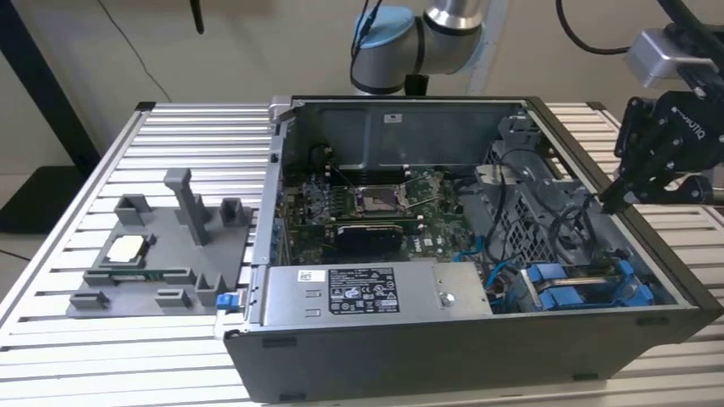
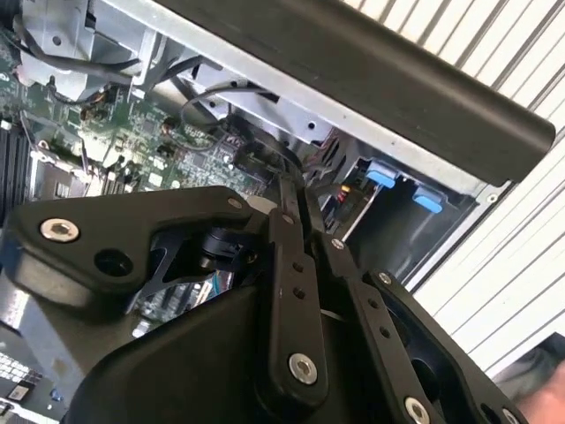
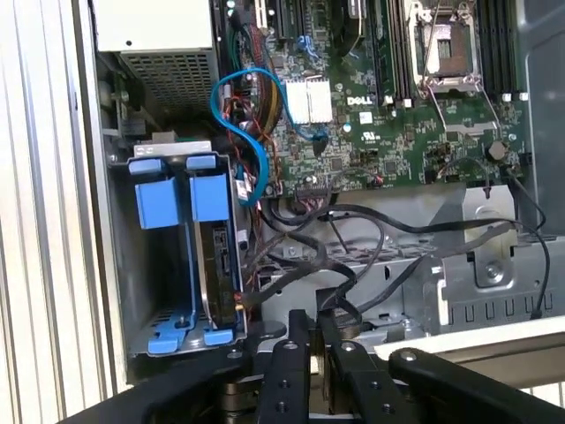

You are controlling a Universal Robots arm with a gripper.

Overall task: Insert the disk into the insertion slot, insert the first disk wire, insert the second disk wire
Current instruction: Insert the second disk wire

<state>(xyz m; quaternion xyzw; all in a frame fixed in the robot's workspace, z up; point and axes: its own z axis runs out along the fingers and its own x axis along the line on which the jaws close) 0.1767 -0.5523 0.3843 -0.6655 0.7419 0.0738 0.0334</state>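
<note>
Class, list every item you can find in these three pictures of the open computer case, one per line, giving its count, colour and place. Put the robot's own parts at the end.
computer case: one, dark grey, open, on the slatted table.
slatted table: one, silver-white, under everything.
motherboard: one, green, on the case floor.
power-supply box: one, silver with a label, along the case's near wall in the exterior view.
drive bay: one, grey with bright blue plastic pieces, in the case corner beside the power-supply box.
blue cable: one, looping between motherboard and drive bay.
black wires: several, tangled beside the drive bay.
grey fixture: one, on the table at the exterior view's left.
gripper: one, black, over the case's edge at the exterior view's right.
arm: one, silver and blue, behind the case.
</note>
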